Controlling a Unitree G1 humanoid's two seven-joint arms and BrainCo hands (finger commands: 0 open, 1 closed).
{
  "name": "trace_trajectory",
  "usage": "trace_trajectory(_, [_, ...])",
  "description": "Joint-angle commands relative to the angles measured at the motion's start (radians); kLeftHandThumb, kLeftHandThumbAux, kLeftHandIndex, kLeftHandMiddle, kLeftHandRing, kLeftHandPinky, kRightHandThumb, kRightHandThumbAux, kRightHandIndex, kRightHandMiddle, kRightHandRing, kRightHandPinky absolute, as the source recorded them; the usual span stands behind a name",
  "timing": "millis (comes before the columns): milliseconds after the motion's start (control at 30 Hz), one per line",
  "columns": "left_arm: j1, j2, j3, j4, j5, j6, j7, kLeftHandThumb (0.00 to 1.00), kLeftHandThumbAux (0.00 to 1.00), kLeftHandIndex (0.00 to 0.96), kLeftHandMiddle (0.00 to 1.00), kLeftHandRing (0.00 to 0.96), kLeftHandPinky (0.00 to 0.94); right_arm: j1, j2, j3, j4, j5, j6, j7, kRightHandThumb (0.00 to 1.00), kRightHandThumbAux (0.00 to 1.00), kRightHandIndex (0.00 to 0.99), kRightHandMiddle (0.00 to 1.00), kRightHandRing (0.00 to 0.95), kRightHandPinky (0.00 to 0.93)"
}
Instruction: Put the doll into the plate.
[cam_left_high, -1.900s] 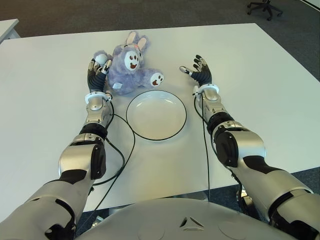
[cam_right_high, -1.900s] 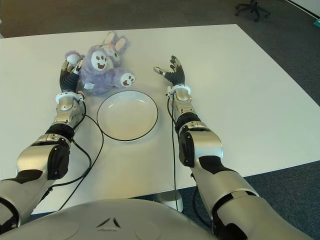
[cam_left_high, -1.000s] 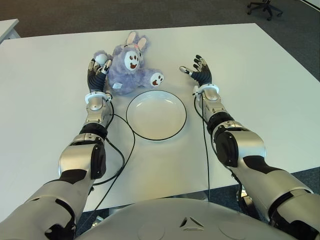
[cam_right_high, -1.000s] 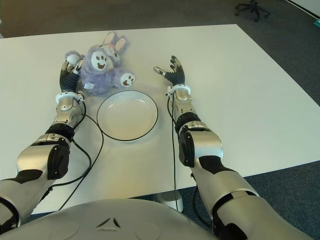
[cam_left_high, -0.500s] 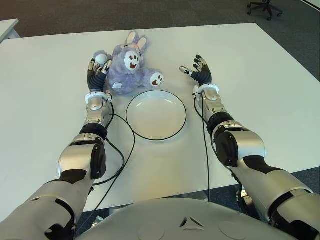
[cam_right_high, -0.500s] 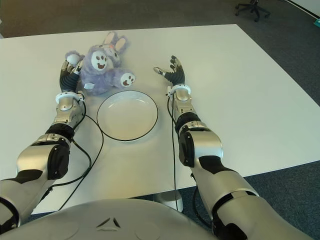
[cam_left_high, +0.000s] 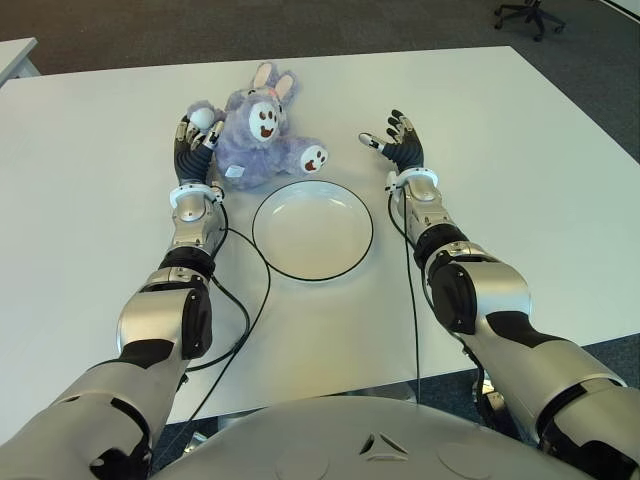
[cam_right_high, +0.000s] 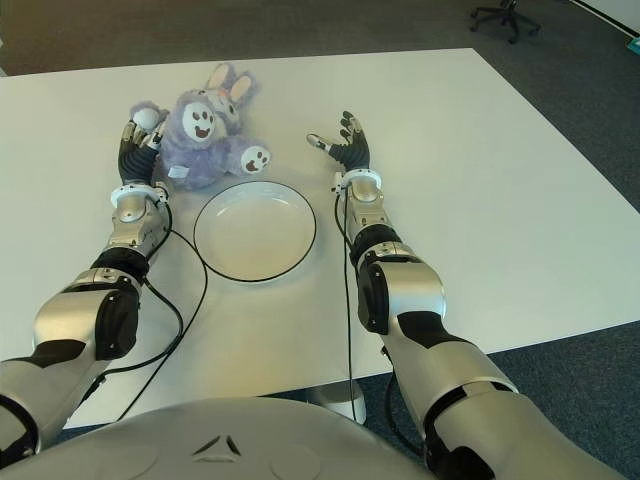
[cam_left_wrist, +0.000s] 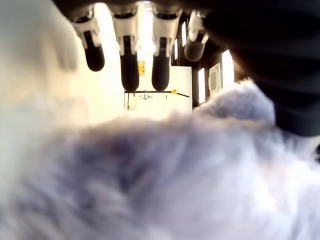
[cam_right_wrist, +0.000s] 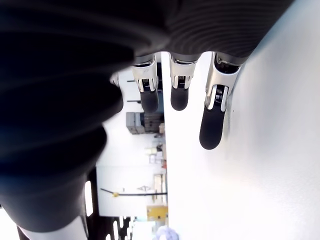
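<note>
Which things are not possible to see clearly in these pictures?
- Doll: its back and underside are hidden by its own body in the eye views; in the left wrist view it is only a blur.
- Left hand: the doll hides whether its palm touches the fur.
- Right hand: the right wrist view cuts off its thumb.

My arms are silver-grey shells with black joints at elbow and shoulder. A thin black cable runs along each forearm. My left hand (cam_left_high: 193, 141) and right hand (cam_left_high: 398, 142) have black ribbed palms, white wrist rings and silver-jointed, black-tipped fingers (cam_left_wrist: 129, 75).
</note>
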Motion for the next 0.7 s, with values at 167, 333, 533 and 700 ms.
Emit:
trace_trajectory(167, [0.052,-0.013,0.007,0.069,-0.006,-0.006,-0.038,0.063,0.619,0.021,0.19,0.195,0.173,0.05,0.005,-0.006,0.041,0.005,0.058,-0.003,0.081,0.848,0.025,0.0,0.0,0.0])
trace_trajectory(333, [0.035,-0.015,0.018,0.081,-0.016,-0.016,-0.041,0.104,0.663,0.017,0.204,0.205,0.178,0.051,0.005,-0.005,0.041,0.004,0.058,-0.004,0.083,0.848,0.025,0.0,0.0,0.0])
trace_trajectory(533, [0.019,-0.024,0.026,0.081,-0.023,-0.036,-0.036,0.154,0.636,0.028,0.213,0.217,0.22,0.051,0.003,-0.003,0.041,0.002,0.058,-0.007,0.082,0.847,0.028,0.0,0.0,0.0])
trace_trajectory(700, [0.019,-0.028,0.028,0.079,-0.015,-0.065,-0.037,0.208,0.619,0.045,0.219,0.22,0.213,0.052,0.003,-0.002,0.041,0.001,0.057,-0.008,0.08,0.846,0.026,0.0,0.0,0.0])
